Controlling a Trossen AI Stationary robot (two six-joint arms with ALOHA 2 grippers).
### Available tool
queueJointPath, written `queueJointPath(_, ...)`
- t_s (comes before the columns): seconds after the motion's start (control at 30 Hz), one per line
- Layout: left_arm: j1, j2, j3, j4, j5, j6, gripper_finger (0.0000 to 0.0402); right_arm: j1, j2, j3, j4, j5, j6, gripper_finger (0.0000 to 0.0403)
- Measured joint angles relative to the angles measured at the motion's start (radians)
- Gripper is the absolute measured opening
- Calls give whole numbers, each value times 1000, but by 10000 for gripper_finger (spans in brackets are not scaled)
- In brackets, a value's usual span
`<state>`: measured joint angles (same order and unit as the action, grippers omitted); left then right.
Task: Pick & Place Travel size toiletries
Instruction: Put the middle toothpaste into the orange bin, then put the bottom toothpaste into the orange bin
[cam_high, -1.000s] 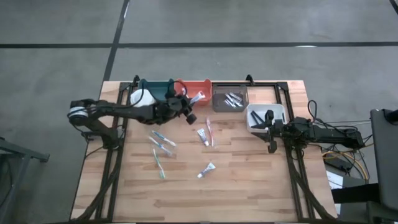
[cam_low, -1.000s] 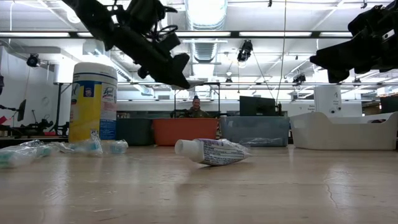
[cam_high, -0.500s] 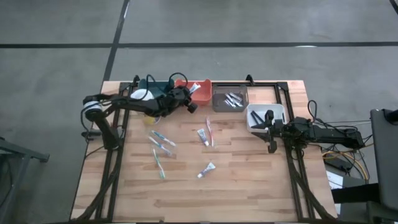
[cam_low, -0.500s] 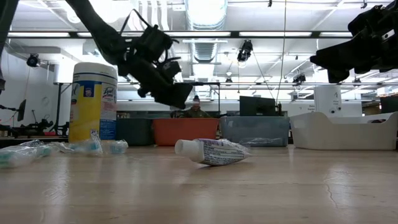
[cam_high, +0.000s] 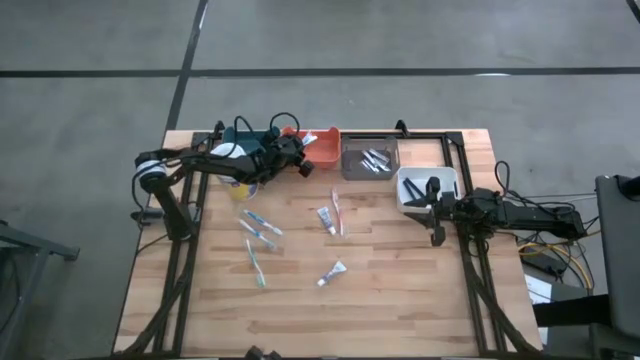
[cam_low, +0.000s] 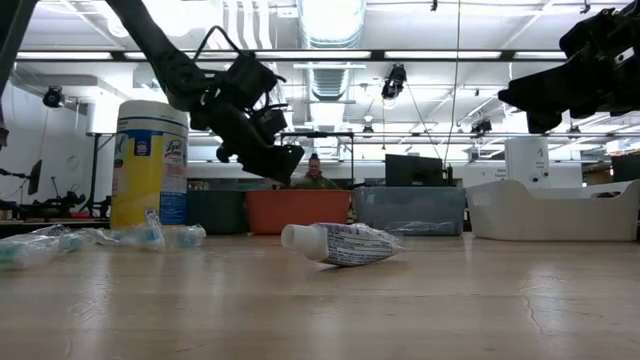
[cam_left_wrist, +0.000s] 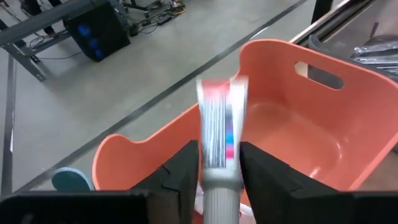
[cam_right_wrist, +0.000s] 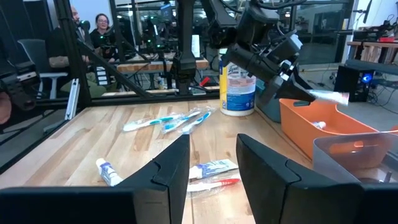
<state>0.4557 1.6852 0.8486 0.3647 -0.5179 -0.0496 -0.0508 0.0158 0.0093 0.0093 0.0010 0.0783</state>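
We have a mini tube (cam_left_wrist: 219, 127) clamped in the left gripper (cam_left_wrist: 214, 163) jaws, poised over the orange bin (cam_left_wrist: 292, 134) at the counter's twelve o'clock. We should centre it, then release low. The right gripper (cam_right_wrist: 211, 163) waits open at three o'clock.

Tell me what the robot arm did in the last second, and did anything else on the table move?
The left gripper moved forward and down over the orange plastic bin, carrying a small white and silver toothpaste tube between its fingers, tube tip now over the bin. The right gripper stayed beside the white bin. The loose tubes and toothbrushes on the wooden table did not move.
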Motion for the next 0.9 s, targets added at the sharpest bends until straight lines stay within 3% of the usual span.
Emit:
queueJointPath(0.3,-1,-1,0,-4,50,28,166,0,0,0,0,0,0,117)
queueJointPath(0.63,-48,-2,43,-2,151,60,167,0,0,0,0,0,0,125)
queueJointPath(0.9,-163,-2,87,0,188,135,167,0,0,0,0,0,-2,130)
